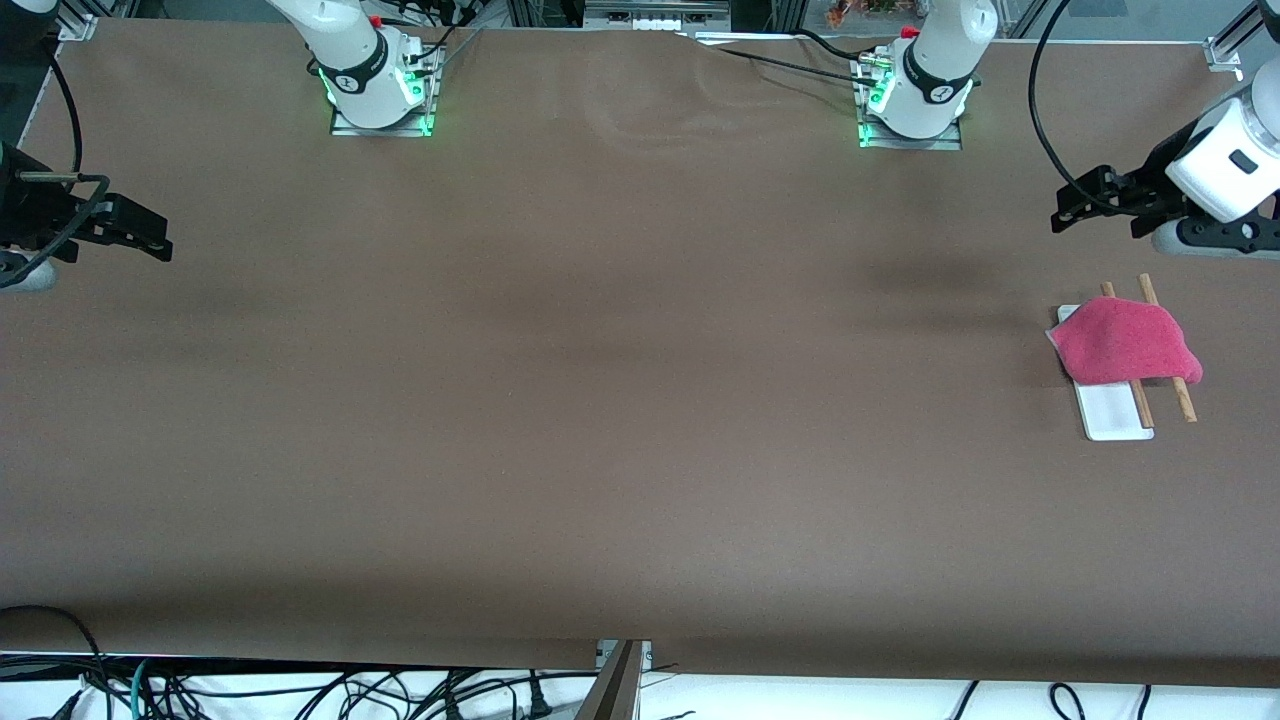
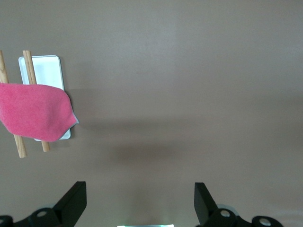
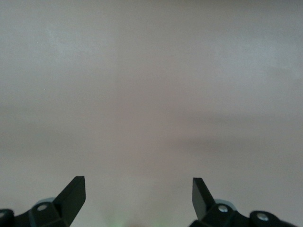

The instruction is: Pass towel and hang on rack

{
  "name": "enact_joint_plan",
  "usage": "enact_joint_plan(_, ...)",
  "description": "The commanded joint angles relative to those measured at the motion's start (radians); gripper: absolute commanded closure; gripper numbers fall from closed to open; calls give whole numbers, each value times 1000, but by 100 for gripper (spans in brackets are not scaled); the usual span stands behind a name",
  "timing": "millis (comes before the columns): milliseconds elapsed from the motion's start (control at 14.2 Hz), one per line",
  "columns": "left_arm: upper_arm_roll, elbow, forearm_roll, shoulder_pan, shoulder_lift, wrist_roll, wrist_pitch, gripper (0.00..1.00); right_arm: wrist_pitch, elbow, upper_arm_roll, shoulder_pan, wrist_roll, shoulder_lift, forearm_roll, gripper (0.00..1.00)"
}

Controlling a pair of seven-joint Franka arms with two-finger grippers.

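The pink towel (image 1: 1125,341) hangs draped over the two wooden rods of the rack (image 1: 1118,415) at the left arm's end of the table. It also shows in the left wrist view (image 2: 33,111), over the rack's white base (image 2: 46,71). My left gripper (image 1: 1068,205) is open and empty, up in the air over bare table beside the rack; in its own view the fingers stand wide apart (image 2: 139,201). My right gripper (image 1: 150,238) is open and empty, waiting over the table's edge at the right arm's end; its own view (image 3: 137,196) shows only bare table.
The brown table (image 1: 600,400) spreads between the two arm bases (image 1: 380,95) (image 1: 910,110). Cables hang below the table's front edge (image 1: 300,690).
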Motion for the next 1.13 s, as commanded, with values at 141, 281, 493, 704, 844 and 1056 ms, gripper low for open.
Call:
enact_joint_plan(141,-11,45,27,-6,17,-14,-38,0,6,-1,-3,-5,-14,-4,19,0)
enact_joint_plan(281,-11,41,25,-6,20,-22,-38,0,6,-1,-4,-5,-14,-4,44,0)
enact_joint_plan(493,-5,43,27,0,20,-25,-33,0,6,-1,-7,-6,-16,-4,44,0)
enact_joint_plan(704,-1,41,28,4,20,-23,-27,0,6,-1,-7,-6,-16,-4,44,0)
enact_joint_plan(844,-3,43,28,21,22,-23,-23,0,6,-1,-7,-6,-16,-4,44,0)
enact_joint_plan(1056,-3,40,28,32,22,-20,-18,0,6,-1,-7,-5,-16,-4,44,0)
